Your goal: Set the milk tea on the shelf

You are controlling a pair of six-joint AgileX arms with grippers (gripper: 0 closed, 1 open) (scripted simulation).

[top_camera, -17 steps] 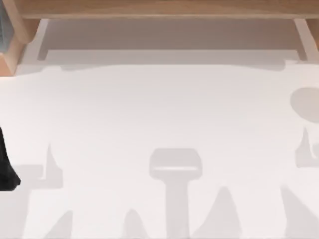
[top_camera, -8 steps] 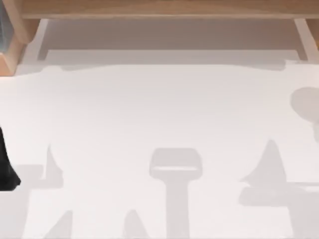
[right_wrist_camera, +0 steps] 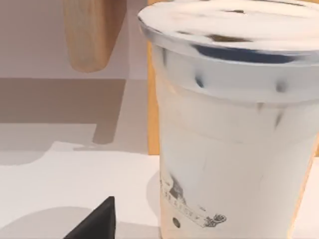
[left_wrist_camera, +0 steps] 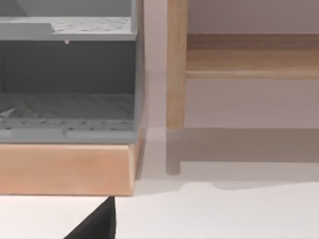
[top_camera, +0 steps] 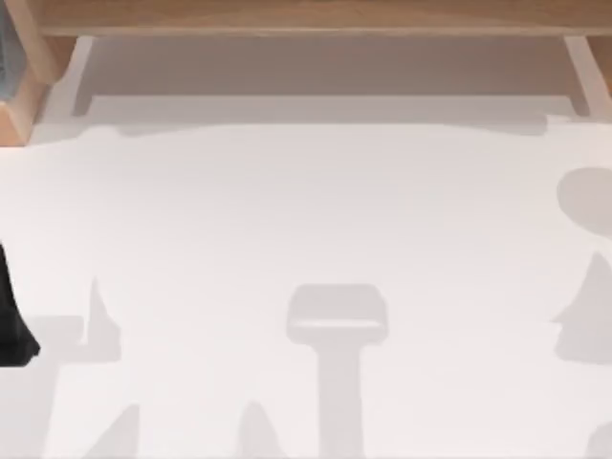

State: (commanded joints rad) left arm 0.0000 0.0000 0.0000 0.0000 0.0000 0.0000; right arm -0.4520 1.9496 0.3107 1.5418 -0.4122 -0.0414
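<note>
The milk tea (right_wrist_camera: 234, 124) stands upright on the white table (top_camera: 316, 220), seen close in the right wrist view: a pale cup with a white top, a greyish clear rim and a small printed mark low on its side. Behind it runs a light-brown wooden edge, and a rounded wooden post end hangs farther off above its own shadow; whether that edge belongs to the shelf or to another piece is hard to judge from so near. A dark finger (right_wrist_camera: 94, 221) of the right end effector juts in beside the base of the cup, apart from it; whether that end effector is spread or closed I cannot tell. In the top view the shelf (top_camera: 316, 17) spans the far edge of the table, its long board carried on side posts, with open room beneath the board. The broad middle of the table lies bare, crossed by soft grey shadows. The left arm (top_camera: 11, 320) sits at the table's left edge; its wrist view faces a grey rack on a wooden base (left_wrist_camera: 67, 167) beside a shelf post (left_wrist_camera: 176, 64).
</note>
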